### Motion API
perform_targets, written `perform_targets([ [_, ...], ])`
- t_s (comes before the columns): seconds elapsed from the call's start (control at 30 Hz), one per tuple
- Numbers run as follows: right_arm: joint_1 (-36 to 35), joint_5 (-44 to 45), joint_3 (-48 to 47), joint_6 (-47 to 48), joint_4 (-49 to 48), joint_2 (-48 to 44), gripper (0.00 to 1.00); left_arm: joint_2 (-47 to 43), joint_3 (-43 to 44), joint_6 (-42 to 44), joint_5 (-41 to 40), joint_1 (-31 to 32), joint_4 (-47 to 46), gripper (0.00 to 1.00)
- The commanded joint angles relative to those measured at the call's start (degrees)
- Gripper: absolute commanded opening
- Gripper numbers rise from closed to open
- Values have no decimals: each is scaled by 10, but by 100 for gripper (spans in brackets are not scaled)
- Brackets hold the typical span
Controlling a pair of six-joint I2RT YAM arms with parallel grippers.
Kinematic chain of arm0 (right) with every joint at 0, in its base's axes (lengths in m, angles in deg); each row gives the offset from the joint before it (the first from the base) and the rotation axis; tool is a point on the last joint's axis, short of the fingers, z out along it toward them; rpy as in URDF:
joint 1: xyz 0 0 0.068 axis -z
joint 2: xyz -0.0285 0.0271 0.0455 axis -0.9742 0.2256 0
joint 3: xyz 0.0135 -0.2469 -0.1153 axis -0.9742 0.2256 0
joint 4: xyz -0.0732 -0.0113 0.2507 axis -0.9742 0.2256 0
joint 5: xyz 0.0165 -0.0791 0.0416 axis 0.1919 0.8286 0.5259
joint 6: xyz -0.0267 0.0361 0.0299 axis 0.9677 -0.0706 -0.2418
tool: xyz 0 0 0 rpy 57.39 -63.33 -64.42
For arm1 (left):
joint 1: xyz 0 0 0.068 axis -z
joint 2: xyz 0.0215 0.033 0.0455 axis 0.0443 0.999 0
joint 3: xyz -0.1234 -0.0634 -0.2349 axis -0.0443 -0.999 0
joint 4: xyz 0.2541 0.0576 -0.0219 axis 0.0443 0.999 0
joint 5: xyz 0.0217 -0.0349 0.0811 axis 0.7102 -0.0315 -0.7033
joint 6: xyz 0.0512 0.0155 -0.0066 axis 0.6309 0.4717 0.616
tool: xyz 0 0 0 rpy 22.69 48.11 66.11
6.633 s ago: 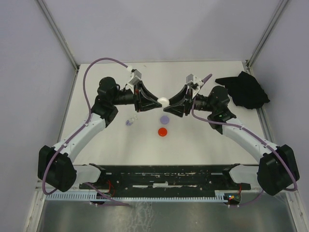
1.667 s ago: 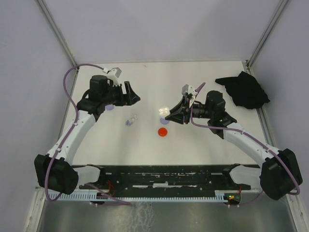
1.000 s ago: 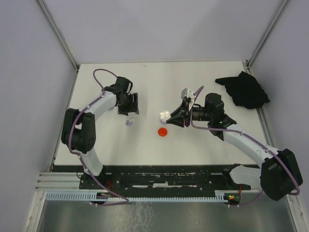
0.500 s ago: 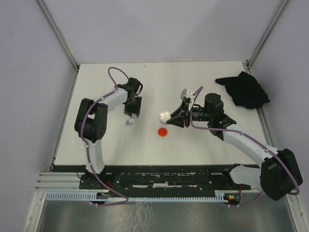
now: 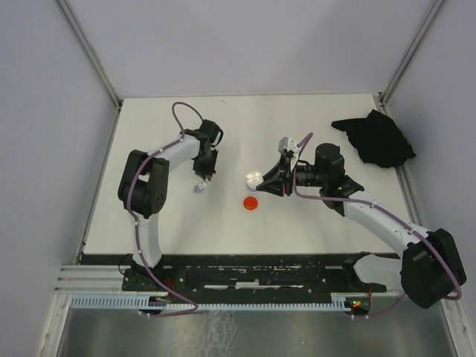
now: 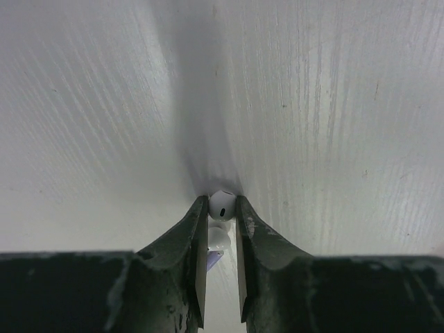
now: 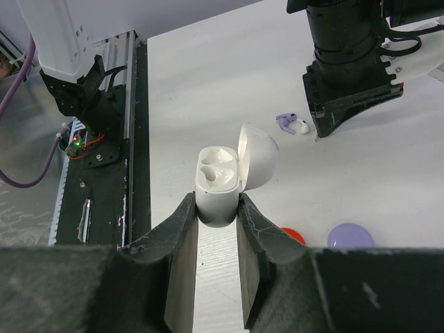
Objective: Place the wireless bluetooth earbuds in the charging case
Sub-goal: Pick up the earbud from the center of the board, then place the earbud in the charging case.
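The white charging case [image 7: 216, 175] has its lid [image 7: 258, 156] swung open, and both wells are empty. My right gripper [image 7: 218, 202] is shut on its body and holds it over the middle of the table [image 5: 253, 177]. The earbuds lie left of it: a lilac one [image 7: 285, 121] and a white one [image 7: 303, 127]. In the top view they are a small cluster [image 5: 198, 187]. My left gripper [image 6: 222, 205] points down at the table, shut on the white earbud's head [image 6: 222, 200]. A lilac bit [image 6: 214, 257] shows behind it. From above, the left gripper [image 5: 203, 178] stands right over that cluster.
A red disc [image 5: 251, 202] lies on the table just in front of the case, with a lilac disc [image 7: 350, 236] beside it. A crumpled black cloth [image 5: 375, 138] sits at the back right. The black base rail [image 5: 245, 271] runs along the near edge.
The left arm swung over from beside the case and came down over the earbuds. Its jaws closed on the white one. The right arm kept the case still.
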Motion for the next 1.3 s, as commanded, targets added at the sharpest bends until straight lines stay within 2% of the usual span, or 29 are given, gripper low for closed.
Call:
perform_targets([
  [0.0,-2,-1,-12,1,-23,-4,2,-16,-15,24,11,7,-4,22],
  [0.37,-2,27,-10,-17,-82,-16,2,-223,-58,45,15,38,-107,20],
  [0.7,-2,72,-5,-25,-117,-36,2,-421,-136,82,40,94,-277,20],
  [1.07,-2,86,1,-31,-173,-36,2,-576,-266,137,185,120,-499,20],
  [1.27,-3,82,1,-36,-194,-32,2,-605,-295,210,231,151,-552,20],
])
